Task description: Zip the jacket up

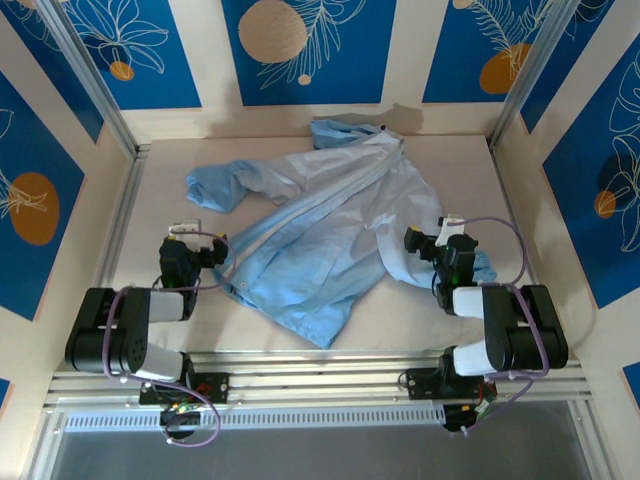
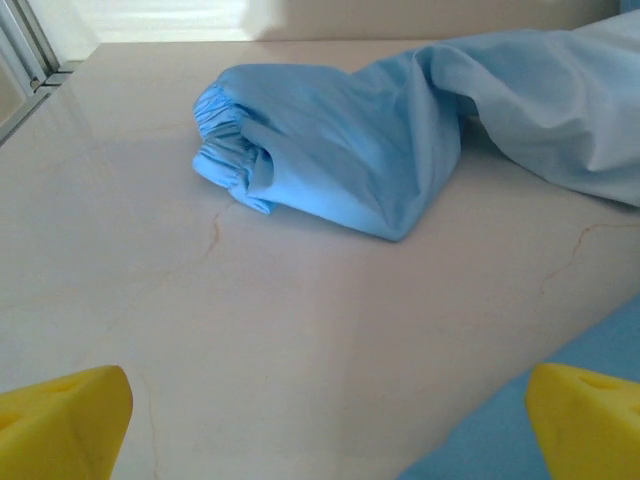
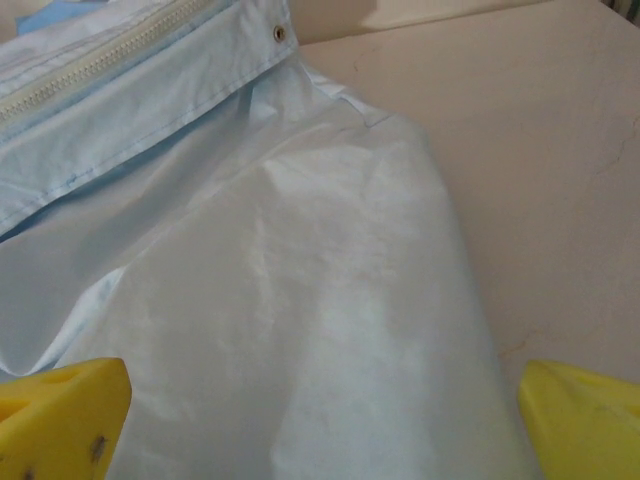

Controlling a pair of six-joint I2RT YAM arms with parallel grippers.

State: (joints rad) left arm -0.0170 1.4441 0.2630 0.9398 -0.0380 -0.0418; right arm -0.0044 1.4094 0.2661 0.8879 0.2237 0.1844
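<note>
Spreading across the beige table (image 1: 480, 170), the large light-blue thin fabric jacket (image 1: 330, 230) lies between both arms. The left gripper (image 1: 220, 255) and right gripper (image 1: 412, 243) gape wide, holding nothing. The right wrist view reveals white zipper teeth (image 3: 100, 60), which are hard to make out from above. The left wrist view shows a gathered cuff (image 2: 228, 150).

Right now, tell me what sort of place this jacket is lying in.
Probably a robot test booth, not a home: blue printed wall panels box in a pale table, aluminium rails edge it, and a left arm and right arm are bolted at its near edge, facing the jacket.
</note>
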